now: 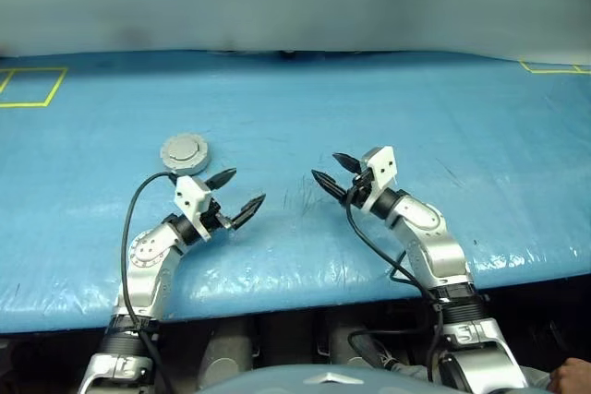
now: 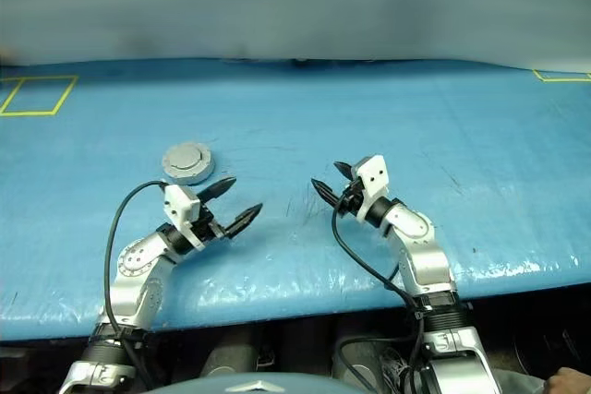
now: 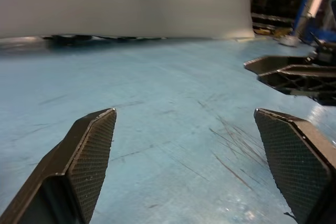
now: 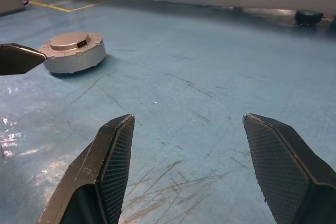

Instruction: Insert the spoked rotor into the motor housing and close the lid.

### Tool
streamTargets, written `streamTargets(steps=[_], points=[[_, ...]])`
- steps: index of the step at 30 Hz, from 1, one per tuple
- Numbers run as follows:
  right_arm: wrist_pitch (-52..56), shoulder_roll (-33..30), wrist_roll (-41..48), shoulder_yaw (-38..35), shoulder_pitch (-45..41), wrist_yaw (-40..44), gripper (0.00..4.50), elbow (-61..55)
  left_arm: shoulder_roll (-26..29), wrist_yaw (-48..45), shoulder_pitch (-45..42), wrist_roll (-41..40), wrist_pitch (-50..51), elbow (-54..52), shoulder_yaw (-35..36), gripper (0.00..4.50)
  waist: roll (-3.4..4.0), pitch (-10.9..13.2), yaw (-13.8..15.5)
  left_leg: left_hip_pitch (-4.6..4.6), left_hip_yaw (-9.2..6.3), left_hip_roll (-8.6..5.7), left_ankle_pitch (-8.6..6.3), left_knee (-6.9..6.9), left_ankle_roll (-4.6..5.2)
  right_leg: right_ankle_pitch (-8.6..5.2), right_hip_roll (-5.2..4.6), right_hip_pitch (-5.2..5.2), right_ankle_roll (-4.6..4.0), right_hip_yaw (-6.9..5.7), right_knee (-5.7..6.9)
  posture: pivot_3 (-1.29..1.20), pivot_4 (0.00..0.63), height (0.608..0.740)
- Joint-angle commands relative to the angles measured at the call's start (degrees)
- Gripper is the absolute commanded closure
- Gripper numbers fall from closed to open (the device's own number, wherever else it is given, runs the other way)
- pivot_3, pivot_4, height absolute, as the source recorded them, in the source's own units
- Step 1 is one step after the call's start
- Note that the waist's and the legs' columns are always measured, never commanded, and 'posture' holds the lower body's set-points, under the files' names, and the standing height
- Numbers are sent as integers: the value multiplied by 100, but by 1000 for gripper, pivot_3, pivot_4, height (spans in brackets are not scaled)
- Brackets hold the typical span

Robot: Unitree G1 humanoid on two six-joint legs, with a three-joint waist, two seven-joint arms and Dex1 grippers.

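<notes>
Bench: we see a wide blue sheet, scuffed with dark scratches, carrying a single small part.
Left arm: we find the left gripper low over the bench, aimed toward the middle; its jaws stand apart, released, with nothing between them.
Right arm: we find the right gripper facing it across a bare gap; jaws likewise apart and empty.
Motor housing: it sits flat on the bench just beyond the left gripper, apart from it, with the lid shut on top, raised middle circle upward.
Spoked rotor: we judge it enclosed, since the lid is down.
Handling: we judge the closed unit a stiff, fairly heavy metal puck with smooth, slippery faces.
Hold: we would take it across the ribbed side wall, jaws on opposite sides.
</notes>
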Motion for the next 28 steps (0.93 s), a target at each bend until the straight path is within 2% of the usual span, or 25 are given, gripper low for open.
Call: streamTargets(steps=[1,5,28], points=[[-194,-168,-76,8,43,218,892,-27,106,-214,-36,258,-378,163,-176,4,0,0,4,0,0,0,0,0,0,0,-1,0,-1,0,0,0,150,740],[-179,-253,-185,48,92,258,36,87,123,-279,-9,298,-555,271,-196,0,0,0,6,-1,1,-2,-2,2,5,0,-11,-1,0,0,-1,0,150,740],[-169,-185,-320,0,71,150,36,263,-2,-325,-29,228,-692,262,-148,0,0,0,9,0,0,-3,-1,3,6,1,-15,3,1,-6,1,0,150,740]])
